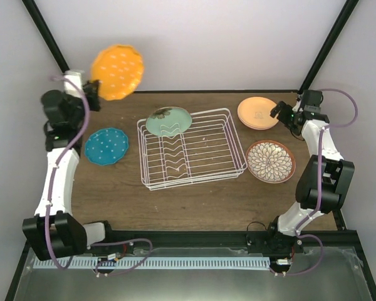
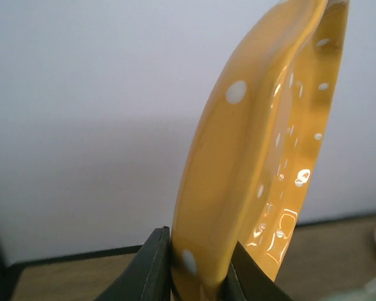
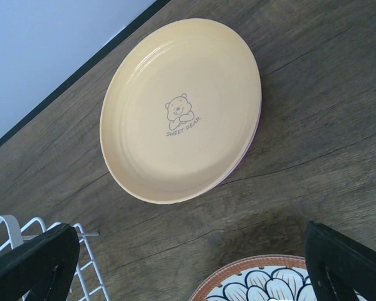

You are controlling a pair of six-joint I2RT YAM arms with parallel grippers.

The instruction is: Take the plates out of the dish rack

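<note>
One sage green plate (image 1: 168, 121) is seen tilted in the far left corner of the white wire dish rack (image 1: 194, 180), which is set in the middle of a dark wood-grain bench (image 1: 188, 207). The orange dotted plate (image 1: 117, 71) is held on edge, high over the bench's far left corner, by the left gripper (image 1: 95, 93), whose jaws are clamped on its lower rim. In the left wrist view that plate is seen against a plain white wall (image 2: 81, 125).

The teal dotted plate (image 1: 106, 145) is laid flat on the bench just left of the rack. To the right of the rack, the floral plate (image 1: 271, 161) is laid flat. The pale yellow plate (image 1: 258, 113), printed with a small bear, is laid behind it.

A thin pinkish edge (image 3: 257, 128) is shown under the yellow plate's right side. It is possibly the pink plate, though too little is exposed to be sure. The right gripper (image 1: 281, 113) is held above the bench beside the yellow plate, its jaws spread wide apart and clear of it. The bench is enclosed by white walls and black frame struts (image 1: 326, 44).
</note>
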